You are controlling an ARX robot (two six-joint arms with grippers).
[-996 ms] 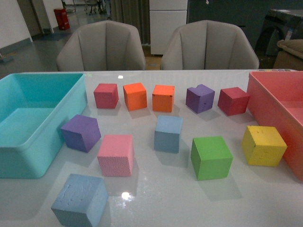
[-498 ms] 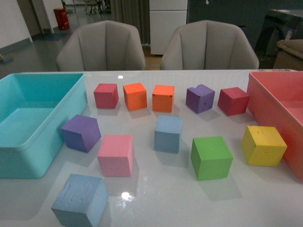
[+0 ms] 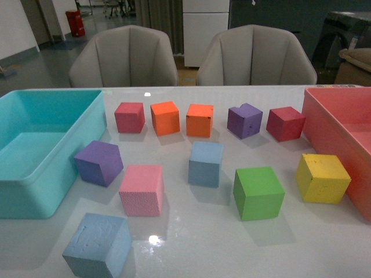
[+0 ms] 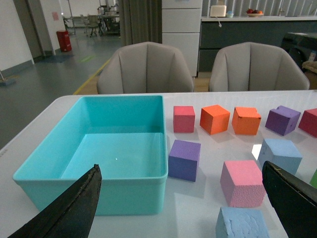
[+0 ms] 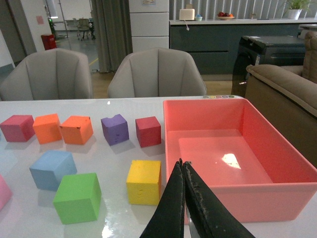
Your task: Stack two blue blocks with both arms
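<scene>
The centre blue block (image 3: 206,164) stands square on the white table (image 3: 197,246) in the middle of the front view. The corner blue block (image 3: 97,245) sits in the lower left, turned slightly, its base cut by the bottom edge. The two are well apart, both tops are bare, and a pink cube (image 3: 141,190) lies roughly between them. A purple cube (image 3: 98,163) sits left of the pink one, near the wall of the teal bin (image 3: 55,185) that fills the left edge. A green cube (image 3: 258,192) is just right of the centre block, and a yellow cube (image 3: 322,178) lies beyond it, near the salmon bin (image 3: 324,116) at the right edge. Above them runs a row of a red cube (image 3: 130,117), two orange cubes (image 3: 165,117) (image 3: 200,120), a second purple cube (image 3: 244,120) and a dark red cube (image 3: 285,123), with two grey chairs (image 3: 123,56) behind the table. In its wrist view the left gripper (image 4: 180,165) is spread wide and holds nothing. The right gripper (image 5: 181,163) has its fingers pressed together, tip to tip, gripping nothing.
</scene>
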